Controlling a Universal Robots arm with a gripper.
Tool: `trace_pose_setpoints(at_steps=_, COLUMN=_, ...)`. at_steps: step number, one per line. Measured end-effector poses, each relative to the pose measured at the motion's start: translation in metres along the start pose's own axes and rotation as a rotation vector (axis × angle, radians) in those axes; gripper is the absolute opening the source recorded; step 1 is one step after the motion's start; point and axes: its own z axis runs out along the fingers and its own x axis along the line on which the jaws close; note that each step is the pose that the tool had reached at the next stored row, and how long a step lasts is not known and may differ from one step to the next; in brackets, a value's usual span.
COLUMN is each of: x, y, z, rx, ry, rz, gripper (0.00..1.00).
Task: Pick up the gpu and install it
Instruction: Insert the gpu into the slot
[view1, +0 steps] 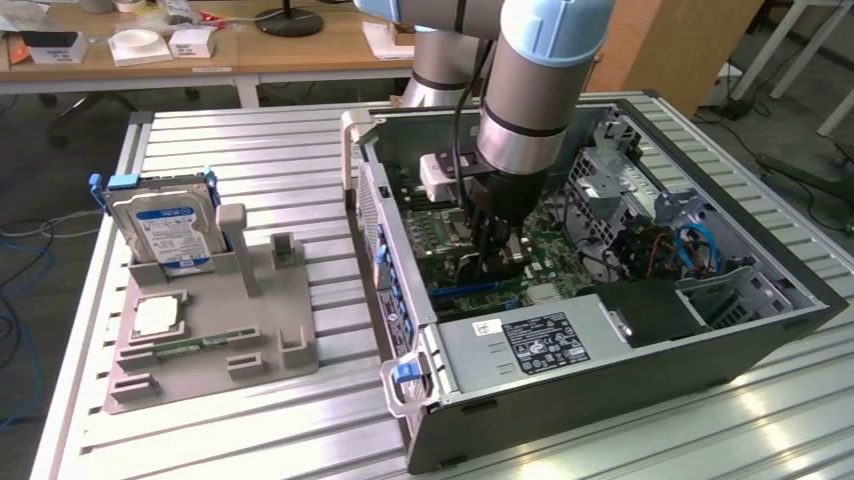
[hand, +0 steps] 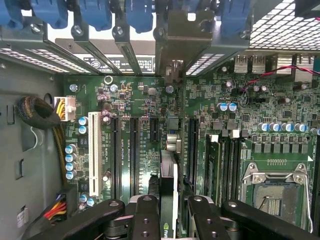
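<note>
Black metal jaws clamping thin flat gpu (hand: 168, 195) edge-on, green motherboard (hand: 145, 105) beneath

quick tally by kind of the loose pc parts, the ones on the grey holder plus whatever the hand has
hard drive: 1
processor chip: 1
memory stick: 1
gpu, gripped in the hand over the motherboard: 1
total: 4
</note>
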Motion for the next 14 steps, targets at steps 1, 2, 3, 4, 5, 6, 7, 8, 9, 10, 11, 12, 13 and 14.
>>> trace_pose_setpoints(at_steps=1, x=0.0, y=0.0, z=0.0002, rx=0.0, ry=0.0, rz=0.0, gripper=0.27)
trace_pose_setpoints(at_steps=2, x=0.0, y=0.0, z=0.0002, rx=0.0, ry=0.0001, rz=0.0, gripper=0.27)
trace_pose_setpoints(at_steps=3, x=0.0, y=0.0, z=0.0002, rx=-0.0001, ry=0.0001, rz=0.0, gripper=0.27)
trace_pose_setpoints(at_steps=4, x=0.0, y=0.0, z=0.0003, rx=0.0001, ry=-0.0001, rz=0.0, gripper=0.27)
trace_pose_setpoints(at_steps=5, x=0.0, y=0.0, z=0.0003, rx=0.0, ry=0.0, rz=0.0, gripper=0.27)
trace_pose_setpoints(at_steps=6, x=-0.0001, y=0.0, z=0.0004, rx=0.0002, ry=-0.0002, rz=0.0, gripper=0.27)
trace_pose_setpoints(at_steps=7, x=-0.0004, y=0.0, z=0.0006, rx=0.0003, ry=-0.0004, rz=0.0, gripper=0.27)
trace_pose_setpoints(at_steps=8, x=-0.0006, y=0.0001, z=0.0007, rx=0.0002, ry=-0.0003, rz=0.0, gripper=0.27)
trace_pose_setpoints(at_steps=9, x=-0.0007, y=0.0001, z=0.0007, rx=0.0001, ry=-0.0001, rz=0.0, gripper=0.27)
trace_pose_setpoints(at_steps=10, x=-0.0008, y=0.0002, z=0.0008, rx=0.0001, ry=-0.0001, rz=0.0, gripper=0.27)
trace_pose_setpoints(at_steps=11, x=-0.0008, y=0.0002, z=0.0008, rx=0.0, ry=0.0001, rz=0.0, gripper=0.27)
trace_pose_setpoints(at_steps=12, x=-0.0008, y=0.0002, z=0.0008, rx=0.0, ry=0.0001, rz=0.0, gripper=0.27)
trace_pose_setpoints(at_steps=13, x=-0.0008, y=0.0002, z=0.0009, rx=0.0, ry=-0.0001, rz=0.0, gripper=0.27)
trace_pose_setpoints(at_steps=14, x=-0.0008, y=0.0002, z=0.0009, rx=0.0001, ry=0.0, rz=0.0, gripper=0.27)
